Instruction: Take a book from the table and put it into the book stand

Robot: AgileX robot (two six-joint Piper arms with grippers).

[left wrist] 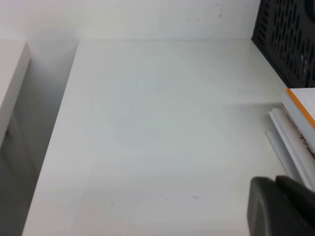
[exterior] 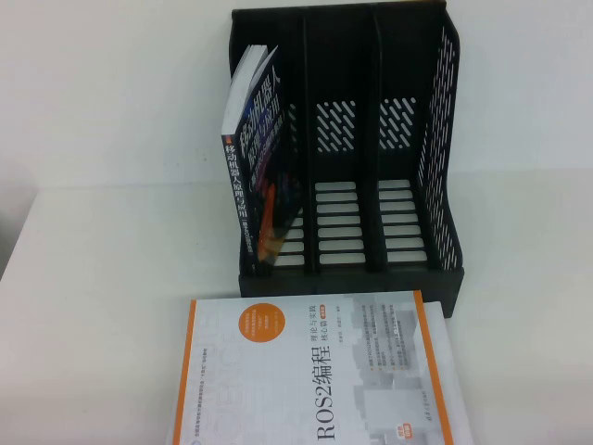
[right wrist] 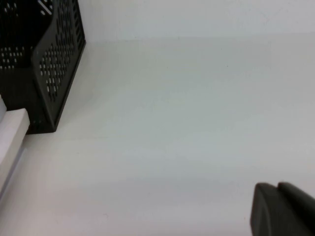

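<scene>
Black slotted plastic book stand (exterior: 371,139) with three compartments; the leftmost holds one dark-covered book (exterior: 258,167), leaning. One white, orange-edged paperback book (exterior: 315,371) lies flat on other books on the white table (exterior: 102,278), in front of the stand. Left gripper (left wrist: 283,206) and right gripper (right wrist: 283,209) hover above bare table; both are fully closed, holding nothing.

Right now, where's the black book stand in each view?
High view: book stand at top centre, behind the ROS2 book.
Left wrist view: a corner by the book's orange edge.
Right wrist view: perforated side wall.
Shared landmark: white table. Neither gripper visible in the high view.
</scene>
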